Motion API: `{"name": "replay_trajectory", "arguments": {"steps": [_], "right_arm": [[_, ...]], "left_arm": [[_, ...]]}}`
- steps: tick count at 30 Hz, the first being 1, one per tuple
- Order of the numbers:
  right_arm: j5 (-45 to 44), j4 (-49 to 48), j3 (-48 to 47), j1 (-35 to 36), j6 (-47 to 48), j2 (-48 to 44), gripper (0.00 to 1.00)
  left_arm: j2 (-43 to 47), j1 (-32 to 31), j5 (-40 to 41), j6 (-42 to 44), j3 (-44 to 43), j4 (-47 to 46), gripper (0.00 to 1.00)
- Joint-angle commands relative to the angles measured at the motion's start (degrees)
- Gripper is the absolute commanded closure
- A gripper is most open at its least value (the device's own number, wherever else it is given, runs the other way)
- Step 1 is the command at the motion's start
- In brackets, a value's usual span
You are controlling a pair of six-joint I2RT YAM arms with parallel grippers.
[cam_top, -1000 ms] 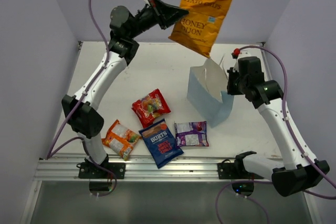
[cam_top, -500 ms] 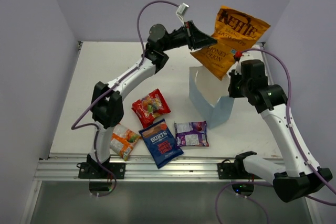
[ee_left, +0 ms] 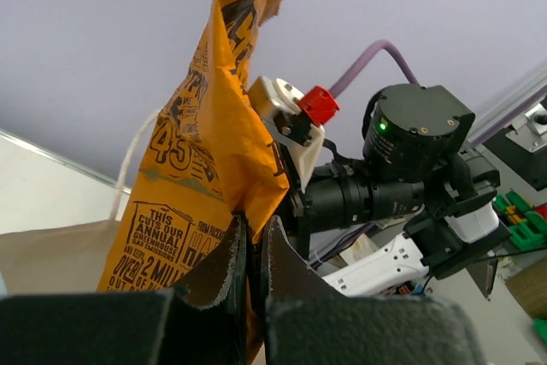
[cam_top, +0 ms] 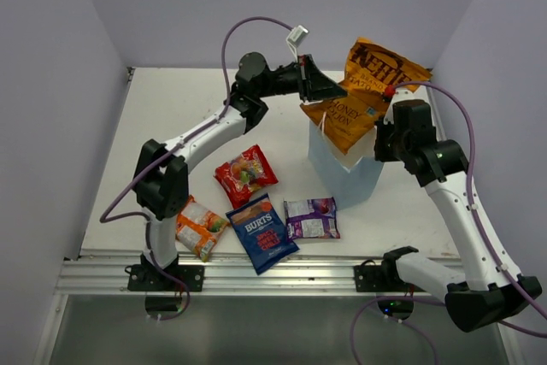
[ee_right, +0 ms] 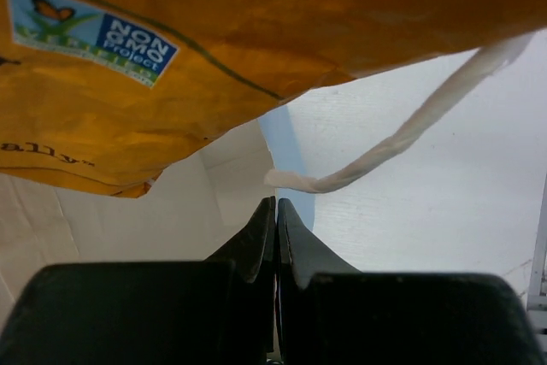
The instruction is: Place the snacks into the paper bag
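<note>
left gripper is clamped on the chip bag, whose lower corner sits in the paper bag mouth. right gripper is pinched on the rim. lower the packet straight, clear of the string handle, then release.

In the overhead view, the orange Kettle chip bag, right of centre near the top, is showing "KETTLE" in dark capitals across its crumpled top and "HONEY" lower down. Its finer lines are coming out too small to read. At lower centre on the table, the blue Burts bag is displaying "BURTS" in white.

In the left wrist view, the chip bag's back is showing a large two-digit number starting with 4, the second digit unclear. Below it are "THIS", "OUR ANNUAL" and "2 MILL", partly hidden.

In the right wrist view, a blue-and-green label at upper left is reading "NON GMO Project".
</note>
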State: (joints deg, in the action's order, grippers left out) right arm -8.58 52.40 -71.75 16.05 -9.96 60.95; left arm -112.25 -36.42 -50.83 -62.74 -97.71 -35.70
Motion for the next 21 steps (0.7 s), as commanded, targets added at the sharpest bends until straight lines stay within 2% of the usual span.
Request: {"name": "replay_trajectory", "arguments": {"steps": [1, 7, 12, 21], "right_arm": [[-1.44, 0.33, -1.55, 0.03, 0.99, -0.74, 1.0], [-1.97, 0.86, -2.7, 0.03, 1.25, -0.74, 1.0], [-1.97, 0.77, -2.79, 0.03, 1.08, -1.0, 1.0], [-1.88, 0.77, -3.05, 0.03, 1.61, -1.62, 1.0]], "left_arm": [[4.67, -1.71, -2.52, 1.04, 2.17, -3.58, 1.0], [2.83, -4.27, -4.01, -2.38, 4.46, -9.38, 1.0], [-0.16, -6.64, -4.98, -3.96, 0.42, -12.63, 1.0], [-7.98, -6.38, -6.74, -5.64, -4.77, -15.36, 1.0]]}}
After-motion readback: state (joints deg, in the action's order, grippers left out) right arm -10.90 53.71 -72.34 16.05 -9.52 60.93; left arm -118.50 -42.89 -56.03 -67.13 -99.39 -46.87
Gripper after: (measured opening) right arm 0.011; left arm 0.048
